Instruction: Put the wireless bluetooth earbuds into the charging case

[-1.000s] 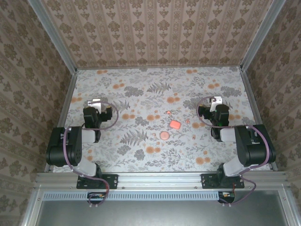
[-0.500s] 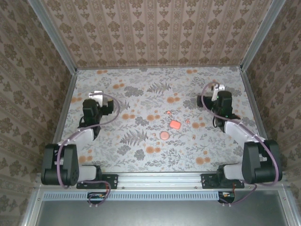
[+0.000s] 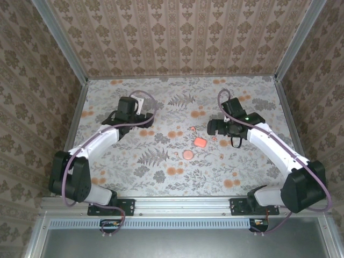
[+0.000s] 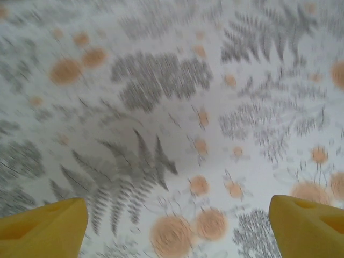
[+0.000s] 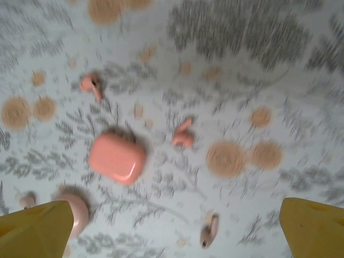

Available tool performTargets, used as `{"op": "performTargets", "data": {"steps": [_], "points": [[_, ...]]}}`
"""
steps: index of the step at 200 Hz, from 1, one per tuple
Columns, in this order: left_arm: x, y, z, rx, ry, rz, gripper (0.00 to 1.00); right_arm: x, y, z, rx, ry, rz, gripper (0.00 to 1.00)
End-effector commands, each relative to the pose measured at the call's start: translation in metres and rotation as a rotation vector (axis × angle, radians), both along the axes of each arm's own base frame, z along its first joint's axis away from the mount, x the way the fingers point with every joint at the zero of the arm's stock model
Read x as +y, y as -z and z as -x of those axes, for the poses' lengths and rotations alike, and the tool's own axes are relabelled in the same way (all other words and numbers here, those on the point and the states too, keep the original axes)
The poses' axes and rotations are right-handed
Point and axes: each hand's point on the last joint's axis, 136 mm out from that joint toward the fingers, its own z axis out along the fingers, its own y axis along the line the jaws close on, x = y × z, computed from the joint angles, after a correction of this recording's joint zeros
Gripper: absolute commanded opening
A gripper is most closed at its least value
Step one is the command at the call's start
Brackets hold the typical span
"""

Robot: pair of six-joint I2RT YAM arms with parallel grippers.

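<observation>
The coral-pink charging case [image 3: 200, 142] lies shut on the floral table, also seen in the right wrist view [image 5: 116, 158]. One earbud [image 5: 91, 85] lies up-left of it [image 3: 192, 129]. A second earbud [image 5: 183, 134] lies just right of it [image 3: 213, 138]. My right gripper [image 3: 213, 128] hovers right of the case, open, its yellow fingers [image 5: 314, 228] wide apart with nothing between them [image 5: 174, 236]. My left gripper [image 3: 141, 118] is well to the left of the case, open and empty [image 4: 174, 231] over bare printed pattern.
A flat round pink disc [image 3: 188, 154] lies below-left of the case, half hidden behind my right gripper's left finger [image 5: 75, 209]. A pale small piece [image 5: 208, 232] lies lower right of the case. Patterned walls enclose the table [image 3: 161, 177] on three sides.
Both arms have reached further inward over the table. The right gripper now hangs beside the case; the left has moved toward the table's middle left.
</observation>
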Motion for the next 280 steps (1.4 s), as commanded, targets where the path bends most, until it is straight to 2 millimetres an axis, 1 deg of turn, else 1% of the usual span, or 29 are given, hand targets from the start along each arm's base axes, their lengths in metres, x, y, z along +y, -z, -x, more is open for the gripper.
{"op": "performTargets", "data": {"steps": [1,31,37,45,58,66,82,101,127,139,159,192,251,268,280], "points": [[-0.004,0.023,0.023,0.156,-0.024,0.018,0.88,0.019,0.018,0.027,0.189,0.067,-0.038,0.98],[0.001,0.034,0.029,0.189,-0.050,0.006,0.88,0.038,0.035,0.021,0.254,0.088,-0.047,0.94],[0.003,0.036,0.030,0.193,-0.056,-0.003,0.87,0.042,0.039,0.018,0.263,0.088,-0.052,0.91],[0.006,0.038,0.031,0.196,-0.065,-0.016,0.87,0.045,0.043,0.015,0.278,0.092,-0.054,0.90],[0.009,0.039,0.033,0.200,-0.075,-0.027,0.87,0.051,0.050,0.010,0.297,0.092,-0.049,0.89],[0.009,0.039,0.033,0.203,-0.073,-0.026,0.86,0.053,0.055,0.008,0.314,0.093,-0.040,0.86],[0.009,0.038,0.035,0.212,-0.076,-0.023,0.86,0.060,0.062,0.003,0.341,0.088,-0.041,0.82],[0.011,0.039,0.036,0.213,-0.084,-0.028,0.85,0.068,0.070,-0.003,0.366,0.079,-0.042,0.83],[0.012,0.041,0.037,0.219,-0.086,-0.038,0.86,0.076,0.081,-0.007,0.396,0.066,-0.023,0.89],[0.012,0.041,0.037,0.223,-0.087,-0.036,0.86,0.079,0.086,-0.008,0.413,0.060,-0.011,0.89],[0.013,0.042,0.038,0.227,-0.088,-0.040,0.86,0.081,0.094,-0.009,0.435,0.054,0.008,0.89],[0.014,0.044,0.038,0.228,-0.087,-0.038,0.86,0.079,0.106,-0.007,0.464,0.047,0.060,0.89],[0.010,0.044,0.037,0.230,-0.072,0.010,0.86,0.078,0.122,-0.011,0.480,0.046,0.100,0.82],[0.011,0.045,0.036,0.232,-0.073,0.010,0.86,0.079,0.124,-0.013,0.480,0.046,0.104,0.76],[0.011,0.046,0.036,0.234,-0.074,0.012,0.86,0.079,0.127,-0.014,0.486,0.045,0.110,0.74]]}}
